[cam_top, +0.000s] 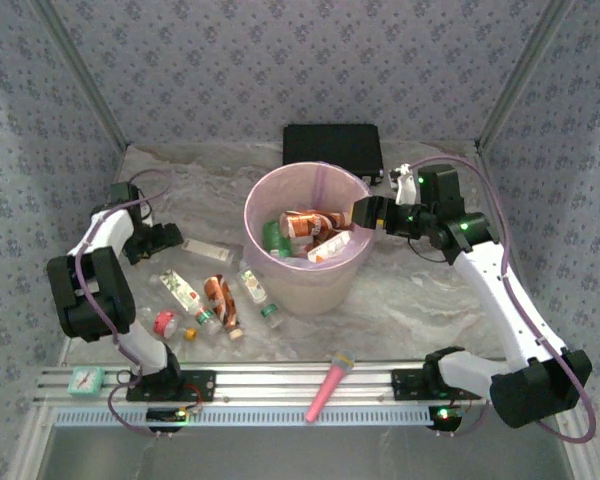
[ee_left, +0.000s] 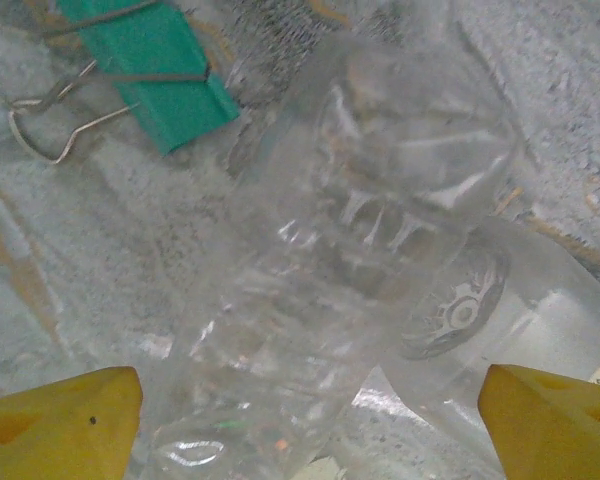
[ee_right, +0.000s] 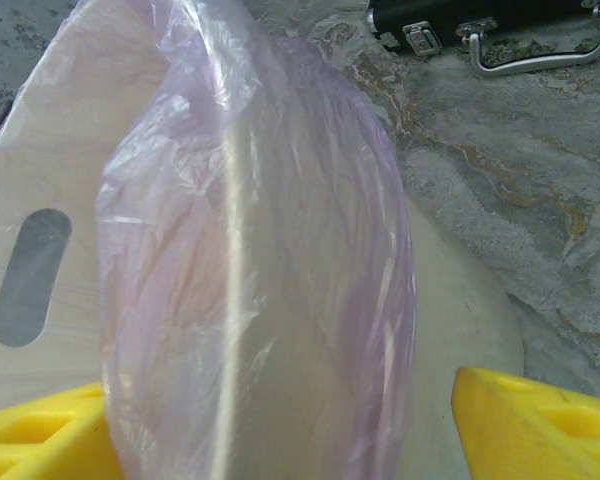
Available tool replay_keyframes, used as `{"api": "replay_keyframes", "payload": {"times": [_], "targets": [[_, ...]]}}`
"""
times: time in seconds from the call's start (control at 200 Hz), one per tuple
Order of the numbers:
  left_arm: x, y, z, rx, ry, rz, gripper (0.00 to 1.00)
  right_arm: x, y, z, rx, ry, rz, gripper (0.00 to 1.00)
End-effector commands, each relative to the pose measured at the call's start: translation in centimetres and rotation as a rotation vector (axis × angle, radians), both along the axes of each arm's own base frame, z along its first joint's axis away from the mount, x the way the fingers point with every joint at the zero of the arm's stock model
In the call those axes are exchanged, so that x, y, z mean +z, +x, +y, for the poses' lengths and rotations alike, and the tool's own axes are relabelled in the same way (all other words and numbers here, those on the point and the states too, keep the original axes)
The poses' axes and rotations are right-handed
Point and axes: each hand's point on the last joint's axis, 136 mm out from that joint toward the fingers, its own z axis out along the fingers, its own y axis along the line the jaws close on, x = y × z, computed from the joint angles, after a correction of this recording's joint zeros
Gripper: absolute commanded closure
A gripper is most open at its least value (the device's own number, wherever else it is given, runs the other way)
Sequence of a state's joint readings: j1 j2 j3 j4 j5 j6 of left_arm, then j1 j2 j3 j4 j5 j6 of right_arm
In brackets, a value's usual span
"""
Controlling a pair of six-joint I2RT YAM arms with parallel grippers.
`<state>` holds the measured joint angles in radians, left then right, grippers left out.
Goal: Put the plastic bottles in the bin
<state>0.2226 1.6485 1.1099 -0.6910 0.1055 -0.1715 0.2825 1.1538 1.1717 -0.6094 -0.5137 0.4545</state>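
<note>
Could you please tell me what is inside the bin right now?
The pink-lined bin holds a pile of bottles: an orange-labelled bottle on top, a green bottle beside it. Anything beneath them is covered, so the full count cannot be told.

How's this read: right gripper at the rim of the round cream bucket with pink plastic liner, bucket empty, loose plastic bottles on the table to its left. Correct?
Wrong on one point: the round cream bucket with pink plastic liner is not empty; several plastic bottles lie inside, per the top external view. The right gripper is at its rim; loose bottles lie left of it.
</note>
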Motion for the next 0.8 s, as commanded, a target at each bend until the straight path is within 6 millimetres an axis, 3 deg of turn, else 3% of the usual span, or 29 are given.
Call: {"api": "replay_keyframes", "payload": {"times": [0.0,0.235,0.415,0.59,0.69,0.8], "targets": [[-3.0,-1.5,0.1,-0.011,0.006,0.108,0.13,0.3,-0.3,0.0,0.015,0.008,-0.013,0.21],[-2.5,-0.9,-0.7,-0.028,0.009,0.102,0.14,0.2,-0.1,0.0,0.017,0.006,-0.011,0.21],[1.1,-1.1,-0.5,-0.029,0.059,0.031,0.02,0.0,0.1,0.1,0.022,0.006,-0.004,0.22],[4.7,-1.3,0.0,-0.011,0.061,-0.06,0.0,0.0,0.2,0.2,0.025,0.006,-0.004,0.22],[4.4,-1.8,1.0,0.002,0.063,-0.026,0.01,-0.2,0.1,0.2,0.029,0.007,0.002,0.22],[2.4,-2.6,1.2,0.011,0.034,0.024,0.06,-0.2,0.1,0.2,0.031,0.007,0.002,0.22]]}}
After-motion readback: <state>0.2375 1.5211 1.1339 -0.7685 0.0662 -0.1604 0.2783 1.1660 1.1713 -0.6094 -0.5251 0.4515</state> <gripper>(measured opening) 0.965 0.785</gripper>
